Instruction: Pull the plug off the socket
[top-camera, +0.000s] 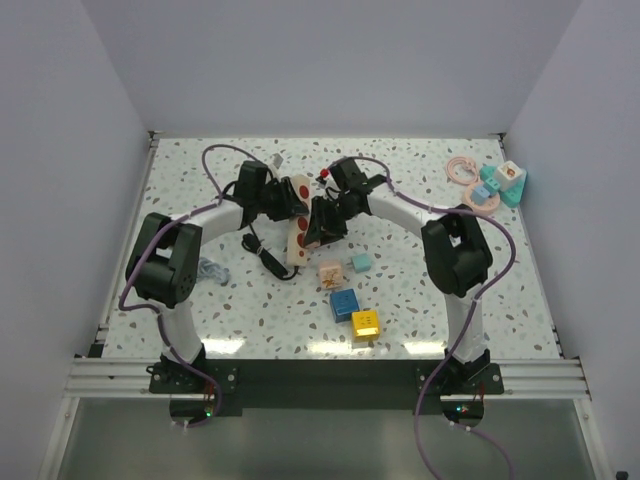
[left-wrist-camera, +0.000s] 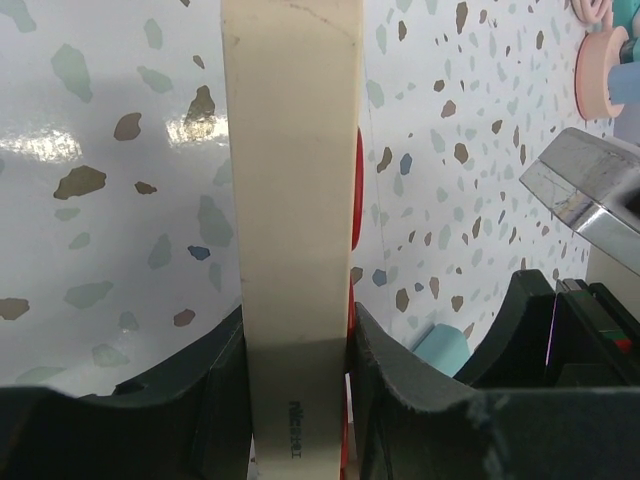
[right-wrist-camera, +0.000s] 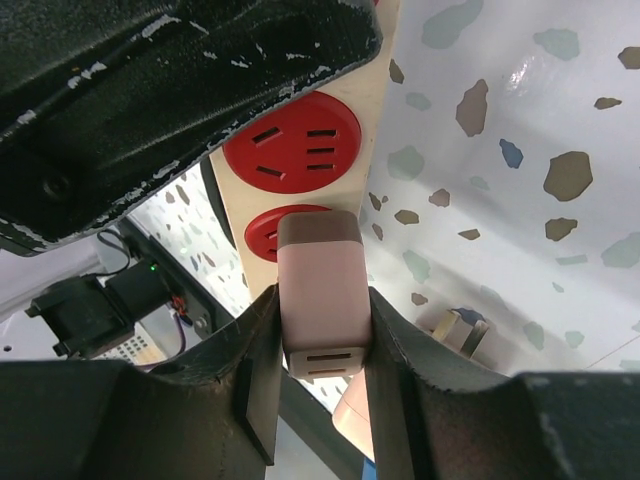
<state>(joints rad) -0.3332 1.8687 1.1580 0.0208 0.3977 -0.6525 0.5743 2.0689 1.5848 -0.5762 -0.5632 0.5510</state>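
Note:
The socket (top-camera: 297, 232) is a cream power strip with red outlet faces, held up off the table between the two arms. My left gripper (top-camera: 283, 203) is shut on its far end; in the left wrist view both pads press the broad faces of the socket (left-wrist-camera: 295, 200). The plug (right-wrist-camera: 320, 290) is a pinkish-white block seated in a red outlet of the socket (right-wrist-camera: 290, 140). My right gripper (right-wrist-camera: 320, 312) is shut on it, with a finger against each side. From above, the right gripper (top-camera: 320, 226) hides the plug. A thin black cord (top-camera: 262, 252) trails off the strip to the left.
Toy cubes lie just in front of the strip: peach (top-camera: 330, 272), teal (top-camera: 361, 262), blue (top-camera: 344, 304) and yellow (top-camera: 365, 322). Pink rings and teal toys (top-camera: 490, 185) sit at the back right. A grey-blue bundle (top-camera: 212, 270) lies beside the left arm.

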